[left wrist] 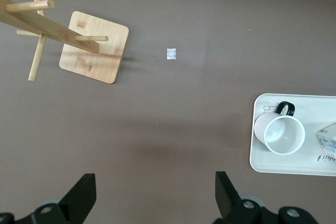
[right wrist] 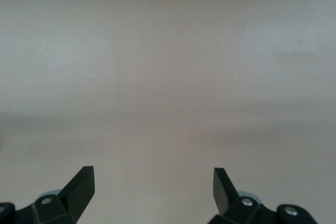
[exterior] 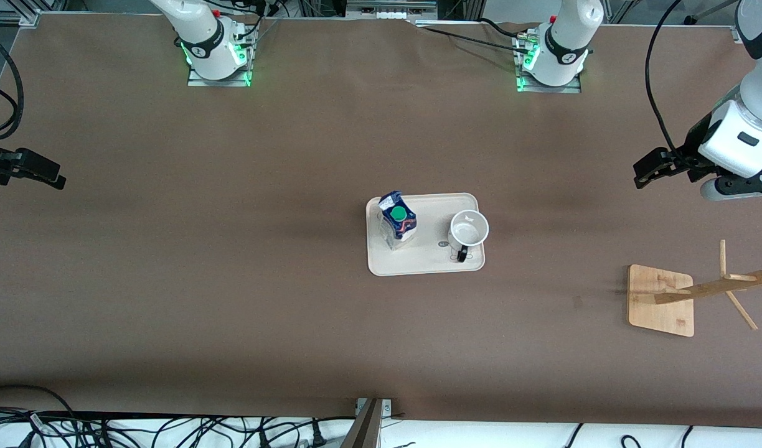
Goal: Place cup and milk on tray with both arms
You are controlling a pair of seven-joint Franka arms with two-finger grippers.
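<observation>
The cream tray (exterior: pixel 426 269) lies in the middle of the table. On it stands the milk (exterior: pixel 398 219), a carton with a dark blue top and green cap, at the end toward the right arm. The white cup (exterior: pixel 468 229) stands upright on the tray's other end, its black handle turned toward the front camera. My left gripper (exterior: pixel 644 174) hangs open and empty over bare table at the left arm's end. My right gripper (exterior: pixel 56 176) hangs open and empty at the right arm's end. The left wrist view shows the cup (left wrist: pixel 283 134), the tray (left wrist: pixel 262 161) and open jaws (left wrist: pixel 156 195). The right wrist view shows only bare table between open jaws (right wrist: pixel 153 190).
A wooden rack (exterior: pixel 661 300) with pegs stands toward the left arm's end, nearer the front camera than the left gripper; it also shows in the left wrist view (left wrist: pixel 94 46). A small white scrap (left wrist: pixel 171 54) lies on the brown table between rack and tray.
</observation>
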